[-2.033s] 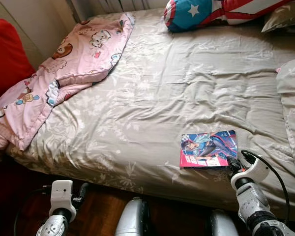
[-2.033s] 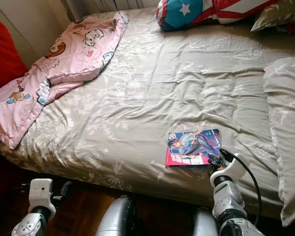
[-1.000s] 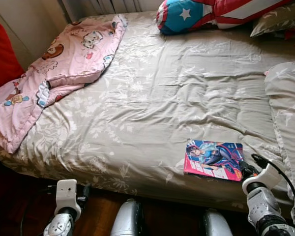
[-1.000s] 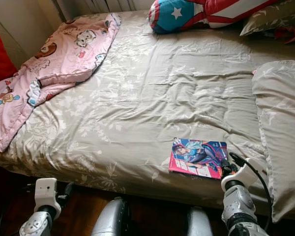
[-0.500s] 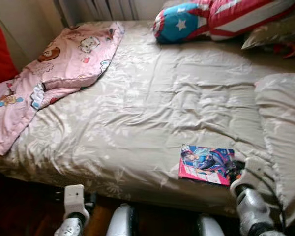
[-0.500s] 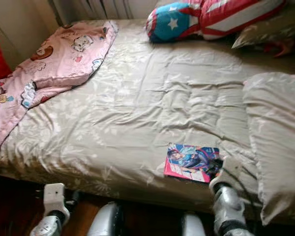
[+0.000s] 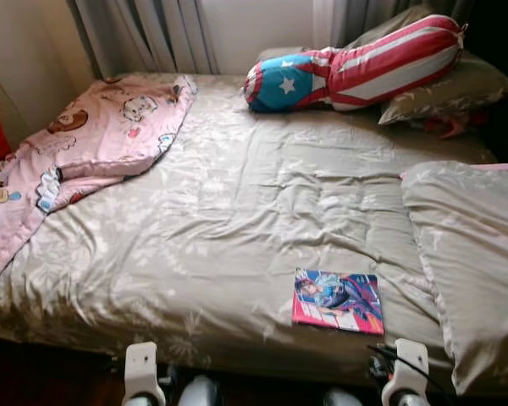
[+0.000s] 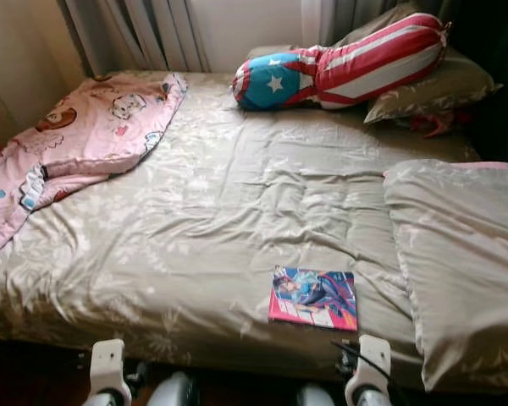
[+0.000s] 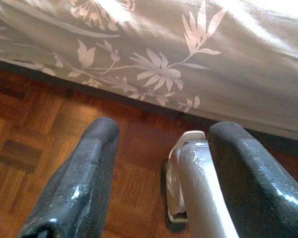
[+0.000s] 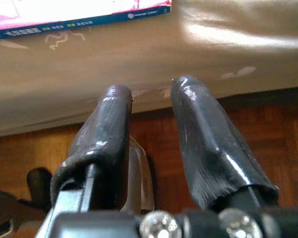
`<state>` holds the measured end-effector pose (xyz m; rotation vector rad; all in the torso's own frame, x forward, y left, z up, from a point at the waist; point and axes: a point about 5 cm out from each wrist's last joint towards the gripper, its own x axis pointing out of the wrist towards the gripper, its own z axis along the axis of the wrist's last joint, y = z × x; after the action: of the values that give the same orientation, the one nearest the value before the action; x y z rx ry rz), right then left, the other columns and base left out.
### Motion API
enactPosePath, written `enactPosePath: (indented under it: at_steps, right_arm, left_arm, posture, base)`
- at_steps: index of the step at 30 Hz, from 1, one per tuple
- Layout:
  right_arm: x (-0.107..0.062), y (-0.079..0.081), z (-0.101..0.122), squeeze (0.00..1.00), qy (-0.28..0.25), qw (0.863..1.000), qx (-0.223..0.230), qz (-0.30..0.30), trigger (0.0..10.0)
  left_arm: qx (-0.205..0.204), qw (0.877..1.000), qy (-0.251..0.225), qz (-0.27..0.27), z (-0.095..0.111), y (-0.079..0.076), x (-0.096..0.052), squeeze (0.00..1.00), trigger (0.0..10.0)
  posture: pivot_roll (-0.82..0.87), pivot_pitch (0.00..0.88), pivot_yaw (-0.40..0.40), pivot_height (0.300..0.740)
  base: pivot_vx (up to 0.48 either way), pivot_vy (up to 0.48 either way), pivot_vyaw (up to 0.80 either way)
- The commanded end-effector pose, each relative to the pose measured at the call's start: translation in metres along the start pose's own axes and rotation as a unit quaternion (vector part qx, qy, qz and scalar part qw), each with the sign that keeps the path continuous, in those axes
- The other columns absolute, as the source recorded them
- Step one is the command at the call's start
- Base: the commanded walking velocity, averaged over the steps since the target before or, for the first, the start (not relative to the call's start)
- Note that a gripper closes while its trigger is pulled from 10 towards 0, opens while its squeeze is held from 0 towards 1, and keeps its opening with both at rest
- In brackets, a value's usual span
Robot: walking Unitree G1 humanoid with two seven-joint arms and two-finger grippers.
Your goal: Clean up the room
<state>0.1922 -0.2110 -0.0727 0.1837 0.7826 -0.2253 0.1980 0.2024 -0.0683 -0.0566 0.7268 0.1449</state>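
Here my right gripper (image 10: 149, 104), jaws narrowly parted and empty, hangs in front of the bed's (image 7: 237, 220) near edge, short of the magazine (image 7: 338, 300): probably light, floppy, slick-covered, best pinched at its near edge.

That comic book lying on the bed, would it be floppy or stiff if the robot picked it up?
The comic book looks thin and flat, so it would probably bend and feel light. Its glossy cover may be slippery. Lying flush on the soft bedspread, its edge could be hard to get under.
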Motion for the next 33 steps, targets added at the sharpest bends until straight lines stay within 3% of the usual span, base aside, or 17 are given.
enactPosePath:
  at_steps: [1, 6, 17, 33]
  right_arm:
    - [-0.001, 0.005, -0.009, 0.0, 0.023, 1.0, 0.012, -0.005, 10.0]
    - [0.0, 0.018, -0.01, 0.0, 0.028, 0.999, -0.017, 0.032, 10.0]
    - [-0.005, 0.0, -0.024, 0.0, 0.072, 0.997, -0.029, 0.02, 10.0]
    - [-0.003, 0.005, -0.02, 0.0, 0.076, 0.995, -0.051, 0.034, 10.0]
  left_arm:
    - [0.02, 0.999, 0.025, -0.002, -0.007, 0.005, -0.001, 0.0, 10.0]
    - [0.019, 0.999, 0.045, 0.001, -0.013, 0.006, -0.003, 0.0, 10.0]
    - [0.025, 0.997, 0.072, -0.007, -0.019, 0.003, -0.003, 0.0, 10.0]
    - [0.023, 0.995, 0.096, 0.001, -0.027, 0.004, -0.006, 0.0, 10.0]
  posture:
    - [-0.1, 0.0, 0.049, 0.731]
    - [-0.1, 0.0, 0.052, 0.74]
    - [-0.11, 0.0, 0.04, 0.74]
    - [-0.11, 0.0, 0.046, 0.74]
  base:
    - [0.0, 0.0, 0.0]
    - [0.0, 0.0, 0.0]
    - [0.0, 0.0, 0.0]
    - [0.0, 0.084, 0.0]
